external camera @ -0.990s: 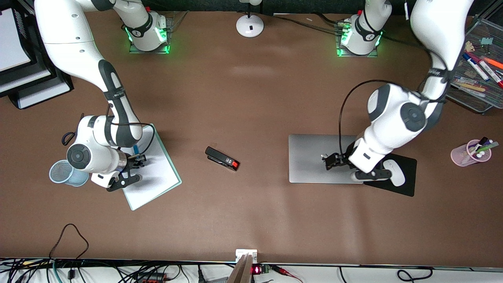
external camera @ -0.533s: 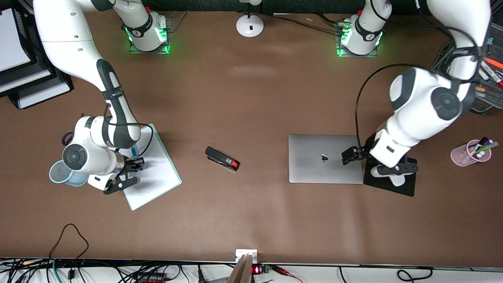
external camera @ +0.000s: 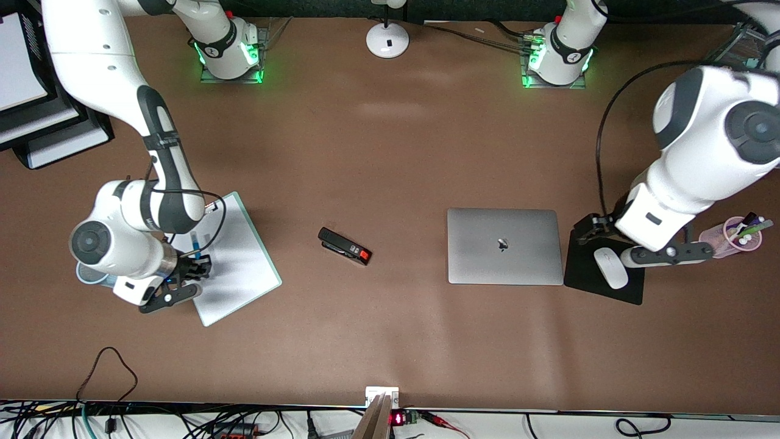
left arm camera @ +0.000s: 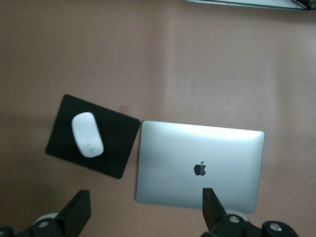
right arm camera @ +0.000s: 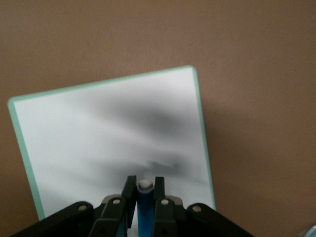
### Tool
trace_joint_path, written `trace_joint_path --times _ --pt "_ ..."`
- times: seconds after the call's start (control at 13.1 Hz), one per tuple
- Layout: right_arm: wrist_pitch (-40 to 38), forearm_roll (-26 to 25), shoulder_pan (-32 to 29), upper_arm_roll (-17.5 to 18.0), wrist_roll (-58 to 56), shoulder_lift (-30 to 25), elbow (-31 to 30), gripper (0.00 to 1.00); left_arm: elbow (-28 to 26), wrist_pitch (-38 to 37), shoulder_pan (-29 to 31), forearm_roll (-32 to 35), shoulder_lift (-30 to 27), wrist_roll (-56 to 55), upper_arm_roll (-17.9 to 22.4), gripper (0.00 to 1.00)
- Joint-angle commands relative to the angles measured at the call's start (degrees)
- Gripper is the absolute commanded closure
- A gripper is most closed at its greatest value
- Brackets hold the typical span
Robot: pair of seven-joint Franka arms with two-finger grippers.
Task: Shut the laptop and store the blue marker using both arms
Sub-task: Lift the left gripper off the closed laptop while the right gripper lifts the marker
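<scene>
With the slim silver-grey laptop point(external camera: 504, 246) lying closed on the bench and the left gripper point(left arm camera: 143, 215) spread idle above the black mouse pad point(external camera: 603, 277), the right gripper point(external camera: 194, 267), pinching the short blue marker point(right arm camera: 144, 207) over the white clipboard point(external camera: 234, 262), should swing toward nine o'clock and stop above the mesh cup point(external camera: 91, 277) before letting go.

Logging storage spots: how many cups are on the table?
2. A blue mesh cup, mostly hidden under the right arm, beside the green-edged white clipboard; a translucent pink cup of pens toward the left arm's end.
</scene>
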Motion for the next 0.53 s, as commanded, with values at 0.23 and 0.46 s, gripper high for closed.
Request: trace_joint_path --times 0.23,0.46 --pt "-1.0 1.6 -0.8 0.2 -6.5 -10.3 -0.2 0.97 4.6 -10.2 2.8 1.0 -4.1 9.5 -0.5 0.00" --pt "-1.0 2.0 -1.6 0.2 -14.1 -14.4 -0.3 0.97 2.9 -11.5 4.7 0.5 -8.2 13.7 -0.6 0.00"
